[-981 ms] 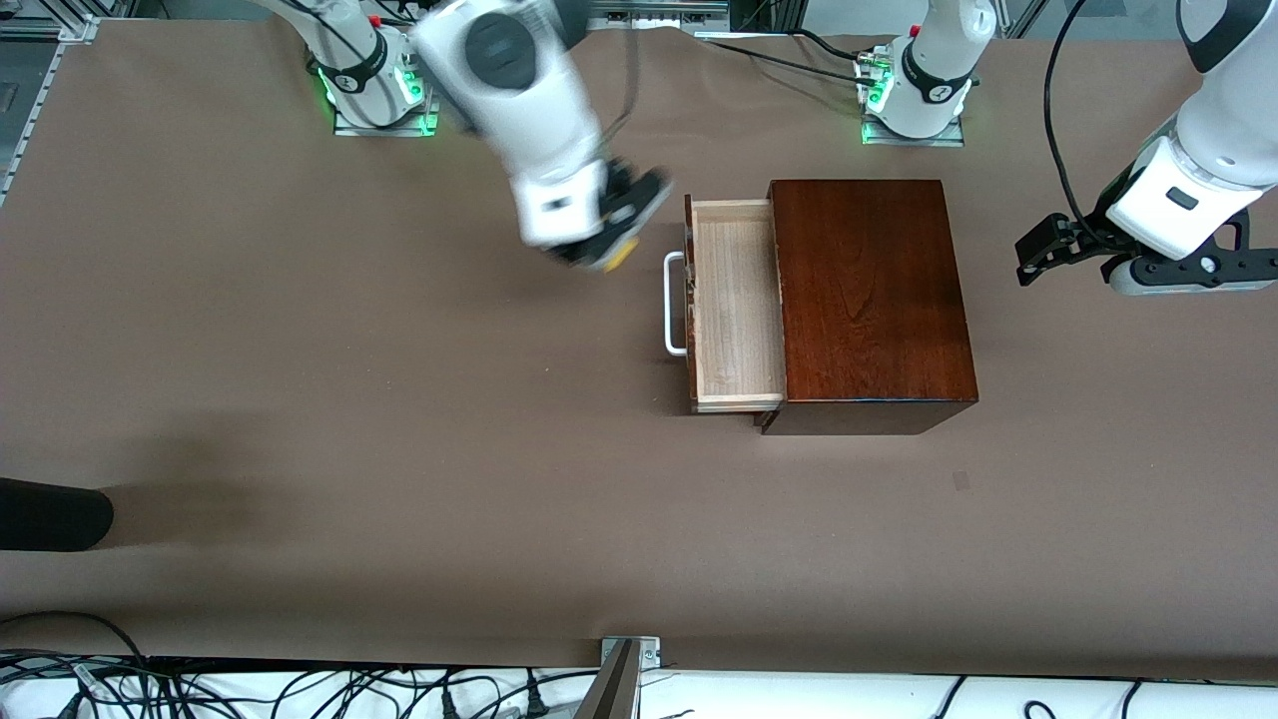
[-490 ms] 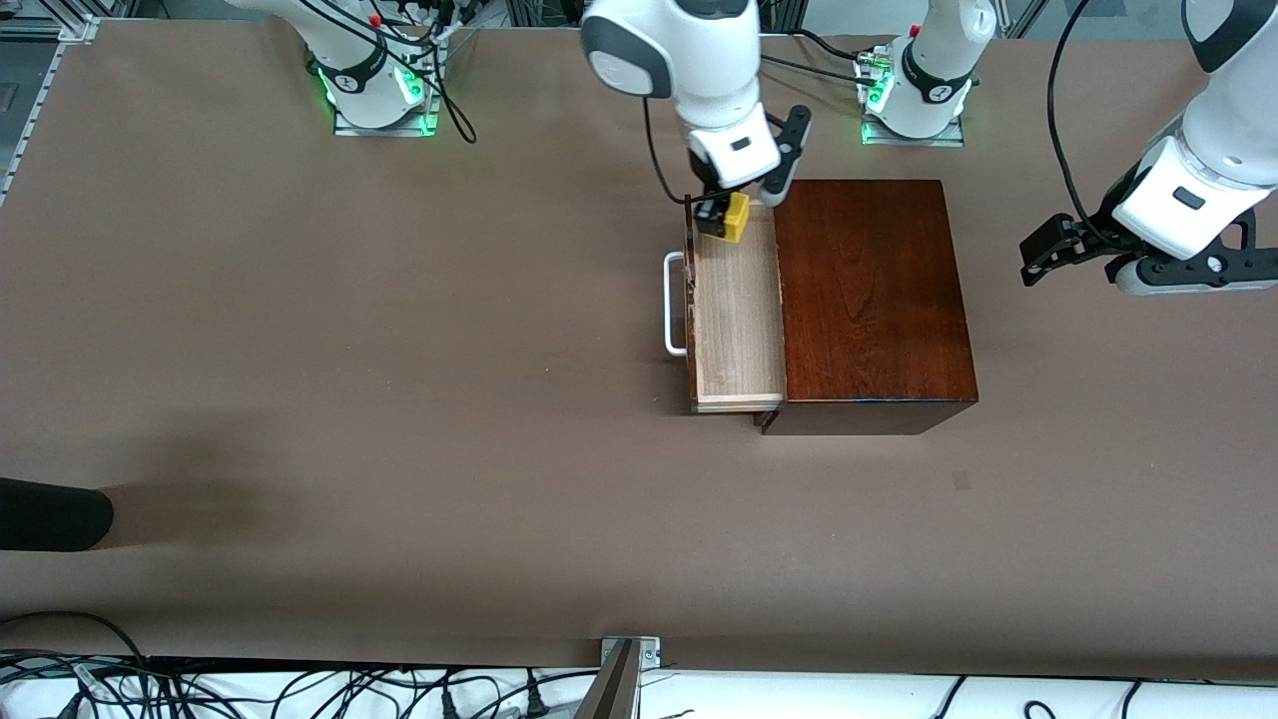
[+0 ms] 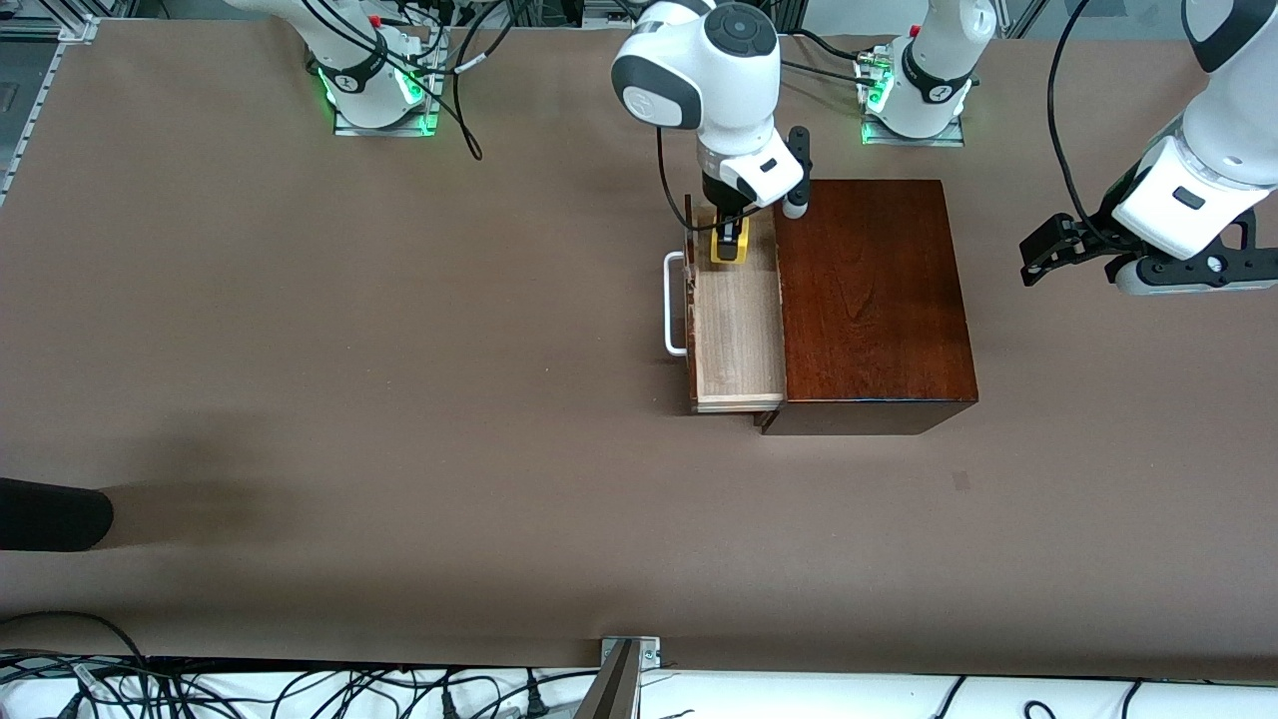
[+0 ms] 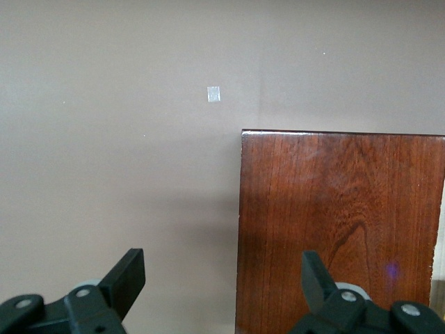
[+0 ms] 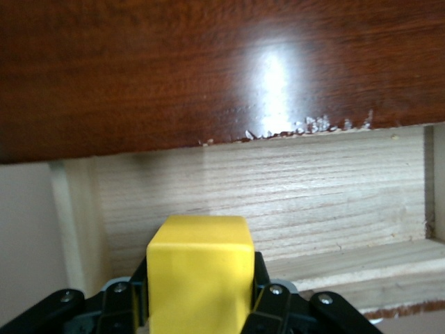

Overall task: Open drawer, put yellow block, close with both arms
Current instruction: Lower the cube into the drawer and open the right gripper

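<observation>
A glossy dark-brown wooden box sits on a brown paper-covered table, its pale-wood drawer open. The right end effector, over the drawer, grips a small yellow cube. The left end effector waits open over the table beside the box.

Your right gripper hangs over the open drawer, clamped on the yellow block, with the wooden box just beside it. Your left gripper waits well apart from the box, over bare table at the left arm's end.
</observation>
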Robot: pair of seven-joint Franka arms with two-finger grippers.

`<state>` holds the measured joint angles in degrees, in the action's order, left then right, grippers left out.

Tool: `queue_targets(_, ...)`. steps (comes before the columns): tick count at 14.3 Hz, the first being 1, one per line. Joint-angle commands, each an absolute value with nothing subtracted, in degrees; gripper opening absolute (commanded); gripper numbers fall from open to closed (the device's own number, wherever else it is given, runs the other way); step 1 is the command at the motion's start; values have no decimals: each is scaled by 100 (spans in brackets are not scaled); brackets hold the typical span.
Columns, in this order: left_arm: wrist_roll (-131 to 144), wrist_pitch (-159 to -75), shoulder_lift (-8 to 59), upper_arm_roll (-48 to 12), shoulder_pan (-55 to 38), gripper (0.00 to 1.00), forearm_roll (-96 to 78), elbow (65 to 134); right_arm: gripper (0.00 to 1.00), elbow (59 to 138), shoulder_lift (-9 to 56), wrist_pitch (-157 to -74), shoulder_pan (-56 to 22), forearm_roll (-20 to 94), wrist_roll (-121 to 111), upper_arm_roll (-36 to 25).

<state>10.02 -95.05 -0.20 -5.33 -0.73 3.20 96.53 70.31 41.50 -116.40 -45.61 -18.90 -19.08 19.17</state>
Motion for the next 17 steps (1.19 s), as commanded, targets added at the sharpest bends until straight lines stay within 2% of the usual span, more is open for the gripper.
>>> queue_targets(1,861,-9527,-114,-527,-44,100,176,9703,0,6803,4359,-11601,-4597,-2179,-2101,1934)
queue_targets(7,861,-9527,-114,-527,-44,100,176,9703,0,6811,4640,-11952,-4597,-2504,-2337,1925)
queue_targets(17,870,-9501,-123,-527,-44,100,167,9703,0,6934,4658,-11909,-4544,-2646,-2514,1907)
